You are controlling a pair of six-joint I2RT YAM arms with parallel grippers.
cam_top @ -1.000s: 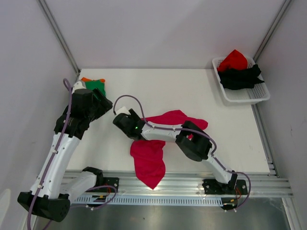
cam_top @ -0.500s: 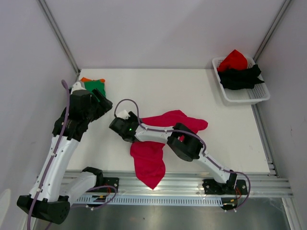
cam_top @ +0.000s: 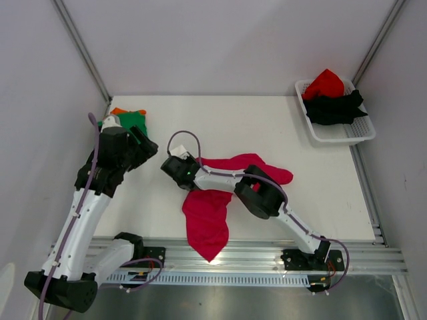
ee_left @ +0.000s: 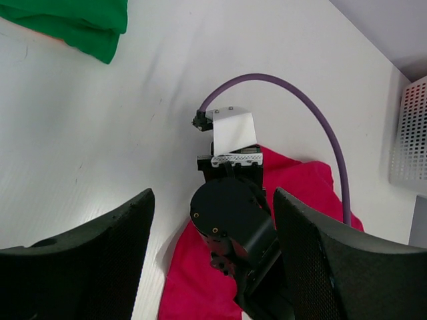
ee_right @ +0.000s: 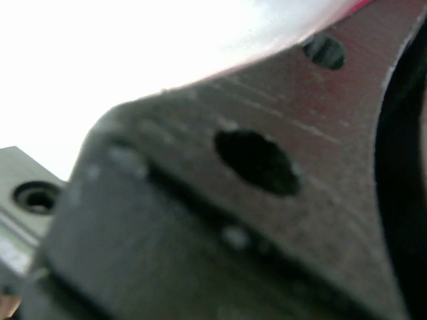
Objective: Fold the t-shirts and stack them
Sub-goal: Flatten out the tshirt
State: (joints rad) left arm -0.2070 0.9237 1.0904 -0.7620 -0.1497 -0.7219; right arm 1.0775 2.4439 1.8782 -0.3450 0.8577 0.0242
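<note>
Top external view: magenta t-shirt (cam_top: 208, 223) runs right and nearward from right pincer (cam_top: 175, 167), grip indeterminable; left pincer (cam_top: 145, 143), spread wide, nearby.

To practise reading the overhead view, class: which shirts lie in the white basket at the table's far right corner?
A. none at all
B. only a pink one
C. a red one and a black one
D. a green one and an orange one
C: the basket holds a red shirt at the back and a black shirt in front of it.
</note>
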